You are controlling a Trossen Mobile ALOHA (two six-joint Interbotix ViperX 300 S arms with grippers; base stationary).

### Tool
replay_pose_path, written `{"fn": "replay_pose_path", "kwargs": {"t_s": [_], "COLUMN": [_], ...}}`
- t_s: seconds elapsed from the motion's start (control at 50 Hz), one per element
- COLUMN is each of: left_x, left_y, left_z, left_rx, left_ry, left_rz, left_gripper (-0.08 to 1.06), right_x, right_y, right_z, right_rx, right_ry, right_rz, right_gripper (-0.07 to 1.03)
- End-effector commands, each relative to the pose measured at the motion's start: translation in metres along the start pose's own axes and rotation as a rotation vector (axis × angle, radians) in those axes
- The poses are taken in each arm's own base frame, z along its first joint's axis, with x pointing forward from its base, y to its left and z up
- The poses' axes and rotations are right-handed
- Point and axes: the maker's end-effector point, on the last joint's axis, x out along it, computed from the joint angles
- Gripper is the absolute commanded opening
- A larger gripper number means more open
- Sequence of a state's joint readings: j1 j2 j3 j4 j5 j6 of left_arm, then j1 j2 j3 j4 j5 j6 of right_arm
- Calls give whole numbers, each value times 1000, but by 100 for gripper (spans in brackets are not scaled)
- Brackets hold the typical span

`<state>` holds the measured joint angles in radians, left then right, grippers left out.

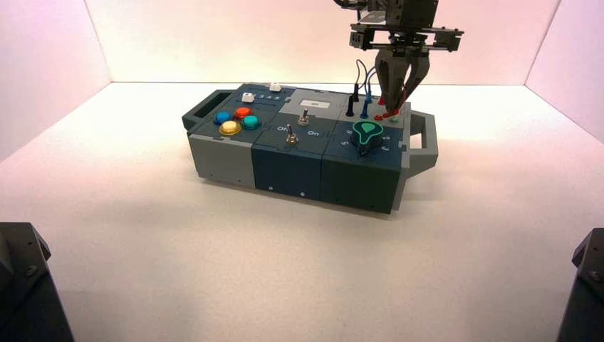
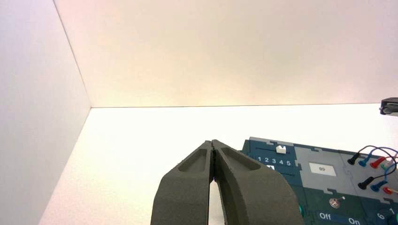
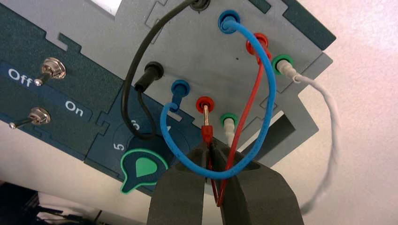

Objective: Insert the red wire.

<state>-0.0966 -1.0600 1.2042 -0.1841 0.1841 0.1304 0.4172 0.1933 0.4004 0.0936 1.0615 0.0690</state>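
Note:
The red wire loops from a far red socket down to its red plug. My right gripper is shut on that plug's rear end. The plug's metal pin points into the near red socket, and its tip is at the socket's mouth. In the high view the right gripper hangs over the box's back right corner, among the wires. My left gripper is shut on nothing, held off the box's left side.
A blue wire arcs across the right fingers. A black wire and a white wire loop beside it. The green knob, two toggle switches and the coloured buttons lie leftward. A handle juts out at the right.

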Motion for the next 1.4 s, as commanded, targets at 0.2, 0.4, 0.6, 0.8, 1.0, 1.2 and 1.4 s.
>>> {"fn": "replay_pose_path", "kwargs": {"t_s": [0.2,0.4,0.6,0.8,1.0,1.2,1.4], "left_x": [-2,-2,-3,-4,-3,-3,-3], "left_y": [0,1,0,0,0,0,0], "left_z": [17,18,19,19,18,18,19], "left_rx": [5,6,5,5,5,5,5], "left_ry": [-43,-43,-48,-49,-48,-48,-49], "left_rz": [3,5,3,2,2,4,2], "left_gripper": [-3,-3,-3,-3,-3,-3,-3], "right_x": [-28,-25,-22,-20,-14,-10,-10], "right_y": [6,6,6,6,7,10,11], "right_z": [9,8,7,7,8,8,9], "right_rx": [-9,-8,-6,-2,-4,-10,-10], "right_ry": [-66,-55,-46,-41,-29,-19,-27], "right_rz": [11,10,9,11,10,10,11], "right_gripper": [-2,-2,-2,-2,-2,-2,-2]}}
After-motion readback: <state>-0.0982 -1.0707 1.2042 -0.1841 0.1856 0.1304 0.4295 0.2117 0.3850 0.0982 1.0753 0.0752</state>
